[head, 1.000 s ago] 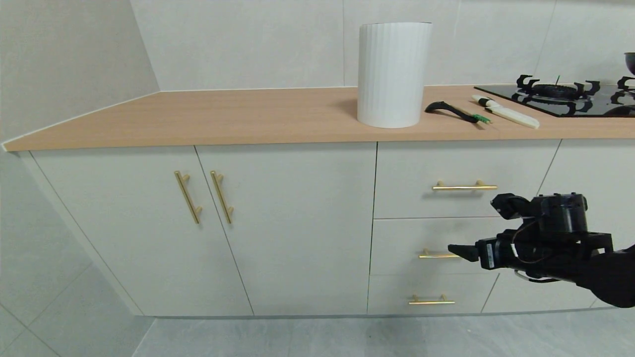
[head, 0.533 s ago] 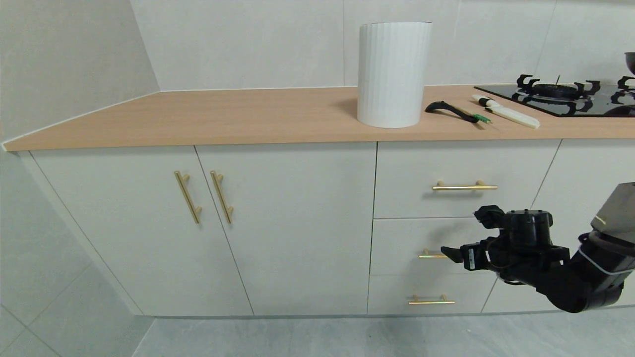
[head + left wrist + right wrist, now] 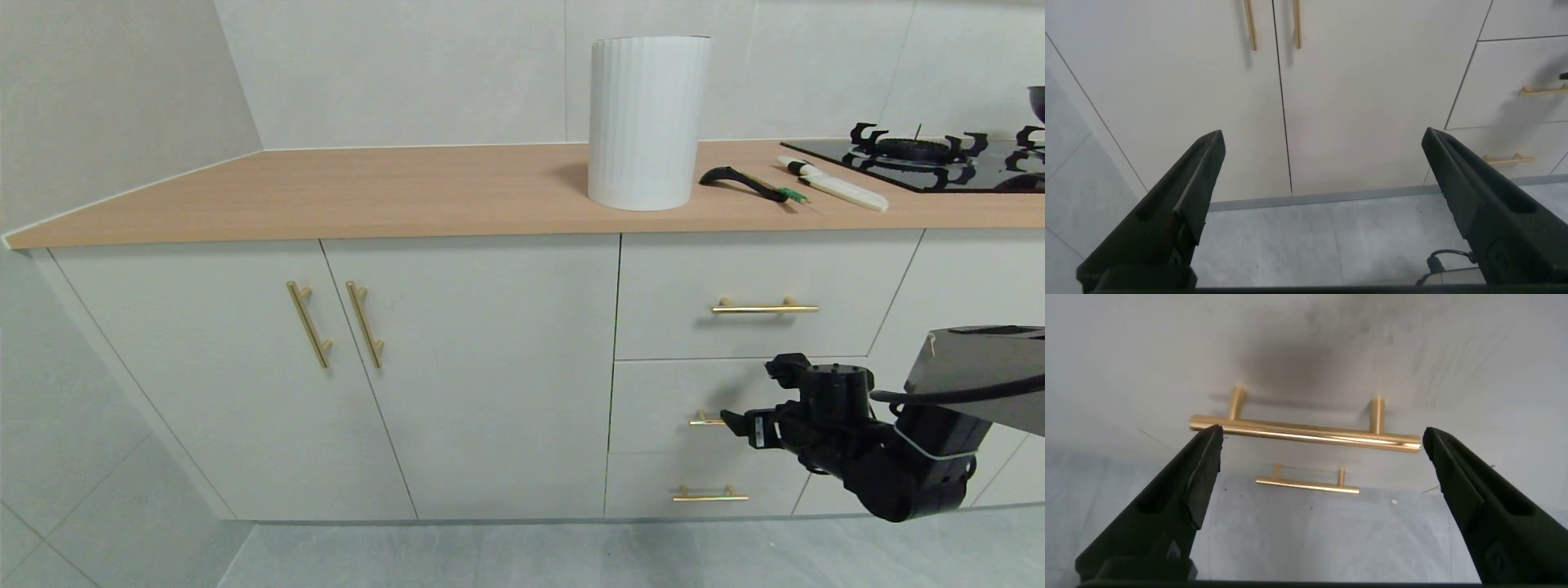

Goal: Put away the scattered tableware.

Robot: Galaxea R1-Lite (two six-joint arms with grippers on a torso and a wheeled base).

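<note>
Two pieces of tableware lie on the wooden desk (image 3: 367,192), to the right of a tall white ribbed cylinder (image 3: 645,122). They are a black curved utensil with a green tip (image 3: 751,184) and a long white utensil with a black band (image 3: 833,186). The two lie just beside each other, near the black gas hob (image 3: 914,155).

The right jaws are spread wide and hold nothing. They sit low in front of the white drawers, just off the gold bar handle of the middle drawer (image 3: 1306,434), which spans the gap between them. The gold bottom drawer handle (image 3: 1306,484) shows below it.

The left jaws are also wide open and empty. They face the white double cabinet doors (image 3: 1290,90) and the grey tiled floor (image 3: 1323,237).
</note>
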